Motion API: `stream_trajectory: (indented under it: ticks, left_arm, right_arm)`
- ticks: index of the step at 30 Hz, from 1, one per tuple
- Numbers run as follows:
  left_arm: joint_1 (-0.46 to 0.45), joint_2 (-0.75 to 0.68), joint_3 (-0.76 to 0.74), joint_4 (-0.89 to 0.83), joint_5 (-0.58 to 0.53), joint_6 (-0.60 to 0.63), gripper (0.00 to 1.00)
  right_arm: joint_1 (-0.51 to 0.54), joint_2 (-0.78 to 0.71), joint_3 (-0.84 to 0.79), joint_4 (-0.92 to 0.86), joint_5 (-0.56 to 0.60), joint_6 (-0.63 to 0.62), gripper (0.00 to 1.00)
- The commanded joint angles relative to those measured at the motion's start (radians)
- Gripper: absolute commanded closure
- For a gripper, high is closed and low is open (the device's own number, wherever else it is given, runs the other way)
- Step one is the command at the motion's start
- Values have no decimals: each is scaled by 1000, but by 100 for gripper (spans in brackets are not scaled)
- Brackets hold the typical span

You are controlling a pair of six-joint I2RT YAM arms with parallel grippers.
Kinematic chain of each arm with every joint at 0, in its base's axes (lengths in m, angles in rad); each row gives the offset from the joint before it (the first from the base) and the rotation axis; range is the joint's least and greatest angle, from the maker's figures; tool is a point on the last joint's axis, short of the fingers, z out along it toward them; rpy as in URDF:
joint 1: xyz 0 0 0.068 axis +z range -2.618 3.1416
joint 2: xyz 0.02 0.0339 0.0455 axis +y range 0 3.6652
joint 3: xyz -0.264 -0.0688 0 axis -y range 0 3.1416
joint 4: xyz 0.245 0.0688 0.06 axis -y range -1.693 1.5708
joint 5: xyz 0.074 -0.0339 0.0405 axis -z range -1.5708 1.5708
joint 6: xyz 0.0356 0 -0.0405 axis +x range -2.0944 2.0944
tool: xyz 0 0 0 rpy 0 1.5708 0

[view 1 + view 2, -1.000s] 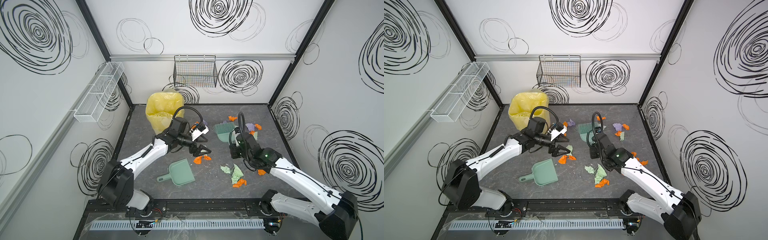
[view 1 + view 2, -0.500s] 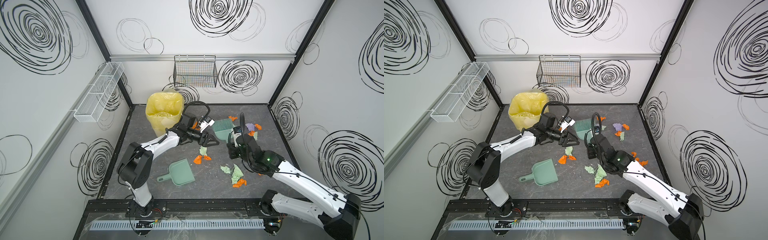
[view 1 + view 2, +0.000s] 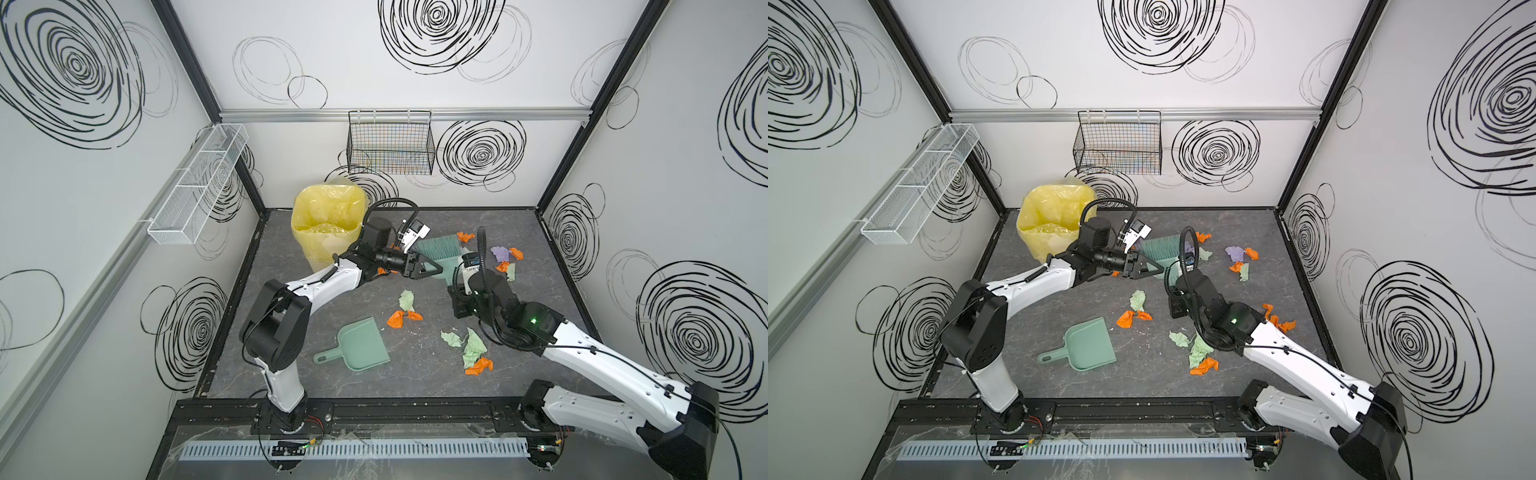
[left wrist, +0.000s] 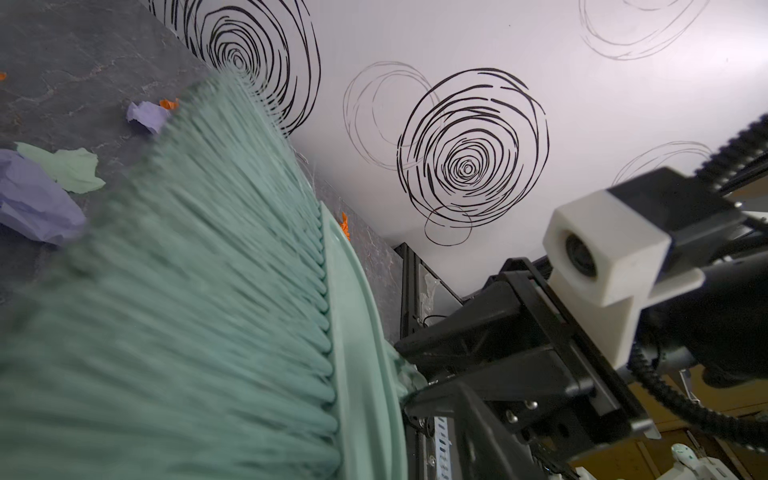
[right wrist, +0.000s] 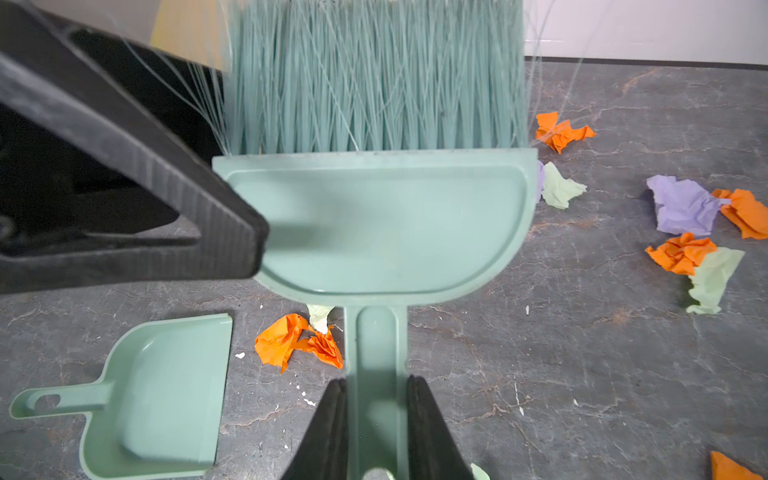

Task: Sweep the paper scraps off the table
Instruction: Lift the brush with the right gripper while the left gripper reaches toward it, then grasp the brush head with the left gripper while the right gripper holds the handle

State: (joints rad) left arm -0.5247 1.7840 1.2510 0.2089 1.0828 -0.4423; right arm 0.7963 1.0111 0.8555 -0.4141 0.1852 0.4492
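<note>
Lately the left gripper has quit the middle of the worktop and swung over to the brush. Its jaws are drawing in from wide at the brush head's side, though I cannot tell whether they pinch it yet. The right gripper stays clamped narrow on the brush handle. This looks like a re-seat or hand-over, so no sweeping so far: the scraps lie scattered over the worktop, and the dustpan sits empty near them.

Brush bristles blurred, lilac paper scrap partly behind them, right hand cropped at frame edge
</note>
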Motion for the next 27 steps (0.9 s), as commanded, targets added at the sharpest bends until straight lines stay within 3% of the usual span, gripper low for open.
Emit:
stream_trajectory:
  ticks: [1, 4, 8, 13, 19, 23, 27]
  left_arm:
    - [-4, -4, 25, 48, 0, -5, 48]
    - [-7, -3, 23, 46, 9, -3, 58]
    - [-8, -4, 18, 48, 17, -1, 62]
    - [-8, -8, 13, 44, 19, 6, 82]
    - [-8, -11, 16, 32, 19, 10, 85]
    - [-6, -12, 14, 24, 17, 43, 89]
    - [9, -19, 4, 38, 30, 34, 93]
  right_arm:
    - [9, -3, 3, 50, 31, 18, 86]
    - [10, -4, 0, 59, 37, 22, 86]
    - [12, -4, -5, 76, 38, 27, 86]
    - [18, -8, -20, 95, 42, 36, 86]
    - [21, -4, -25, 100, 42, 40, 85]
    - [21, -30, -43, 109, 45, 56, 74]
    - [20, -151, -130, 180, 50, 129, 63]
